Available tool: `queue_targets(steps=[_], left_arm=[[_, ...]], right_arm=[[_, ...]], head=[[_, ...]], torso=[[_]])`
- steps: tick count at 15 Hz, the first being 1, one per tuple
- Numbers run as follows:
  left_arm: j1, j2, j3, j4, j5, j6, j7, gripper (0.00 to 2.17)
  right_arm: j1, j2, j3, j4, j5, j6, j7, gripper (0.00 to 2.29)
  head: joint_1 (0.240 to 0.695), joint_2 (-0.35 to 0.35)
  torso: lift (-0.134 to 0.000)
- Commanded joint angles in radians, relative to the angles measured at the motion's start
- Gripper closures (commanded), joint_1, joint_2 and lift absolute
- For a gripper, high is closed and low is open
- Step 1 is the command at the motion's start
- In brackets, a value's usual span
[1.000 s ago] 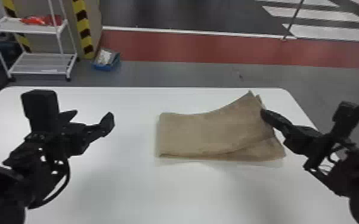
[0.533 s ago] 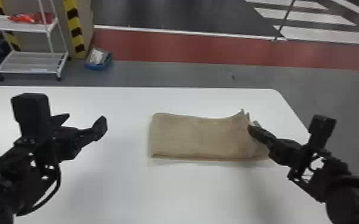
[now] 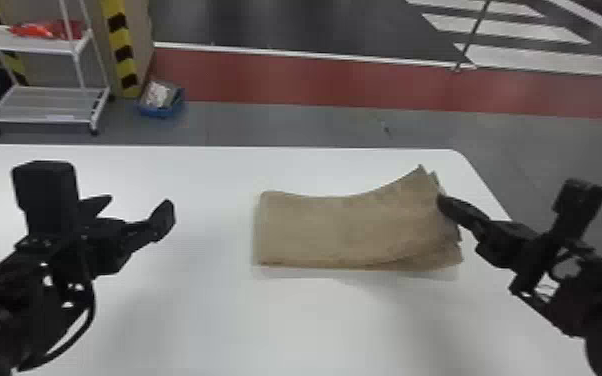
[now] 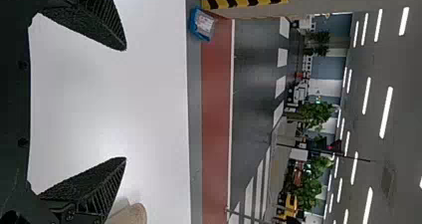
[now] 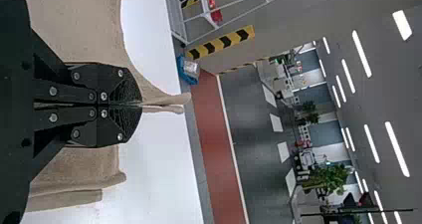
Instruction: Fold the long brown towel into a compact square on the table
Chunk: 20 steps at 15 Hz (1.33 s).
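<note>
Gripping towel [image 3: 335, 225] near its right end with right gripper [image 3: 443, 201], fingers closed, layers pinched between, cloth rising to a peak there. Lying folded on white counter [image 3: 215, 315], right of centre. Holding left gripper [image 3: 137, 203] wide open and empty over counter's left part, well apart from towel. Noted beyond: cart [image 3: 40, 106], blue bin [image 3: 162, 111].
</note>
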Motion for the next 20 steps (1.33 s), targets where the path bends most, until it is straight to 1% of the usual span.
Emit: queue_targets(steps=[1, 3, 5, 6, 8, 10, 11, 12, 16, 19, 20], left_arm=[[0.0, 0.001, -0.002, -0.001, 0.0, 0.002, 0.0, 0.1], [0.004, 0.001, -0.001, -0.001, 0.0, 0.005, 0.002, 0.1], [0.005, 0.001, 0.002, -0.001, 0.0, 0.008, 0.002, 0.1], [0.005, 0.001, 0.002, -0.001, -0.001, 0.014, 0.002, 0.1], [0.002, -0.001, 0.002, 0.0, -0.009, 0.017, 0.002, 0.1], [-0.003, -0.005, 0.001, 0.0, -0.014, 0.023, 0.0, 0.1], [-0.004, -0.005, 0.002, 0.0, -0.014, 0.026, 0.0, 0.1], [-0.006, -0.004, 0.004, 0.0, -0.014, 0.026, 0.0, 0.1], [-0.001, -0.001, 0.005, 0.002, -0.015, 0.026, -0.001, 0.1], [0.002, 0.002, 0.005, 0.002, -0.018, 0.026, -0.001, 0.1], [0.002, 0.002, 0.008, 0.002, -0.02, 0.026, -0.001, 0.1]], right_arm=[[-0.013, 0.005, 0.017, 0.065, 0.039, -0.003, 0.0, 1.14], [-0.022, 0.008, 0.034, 0.091, 0.043, -0.018, 0.003, 1.14], [-0.026, 0.008, 0.035, 0.085, 0.043, -0.015, 0.006, 1.14], [-0.02, 0.006, 0.032, 0.063, 0.031, -0.015, 0.009, 1.13], [-0.005, 0.008, 0.005, 0.002, 0.005, -0.018, 0.015, 1.14], [-0.017, -0.001, -0.032, -0.007, -0.033, -0.015, 0.012, 1.14], [-0.02, -0.009, -0.037, -0.001, -0.032, -0.015, 0.012, 1.14], [-0.022, -0.014, -0.037, 0.02, -0.024, -0.018, 0.014, 1.14], [-0.066, -0.012, -0.009, 0.164, 0.036, -0.058, 0.023, 1.14], [-0.073, -0.011, -0.009, 0.198, 0.042, -0.061, 0.032, 1.13], [-0.069, -0.011, -0.014, 0.2, 0.043, -0.061, 0.032, 1.07]], head=[[0.695, -0.192], [0.695, -0.198], [0.695, -0.197], [0.695, -0.193], [0.695, -0.188], [0.695, -0.184], [0.695, -0.189], [0.695, -0.195], [0.695, -0.216], [0.695, -0.222], [0.695, -0.223]], torso=[[-0.128], [-0.128], [-0.128], [-0.128], [-0.128], [-0.128], [-0.128], [-0.128], [-0.128], [-0.128], [-0.128]])
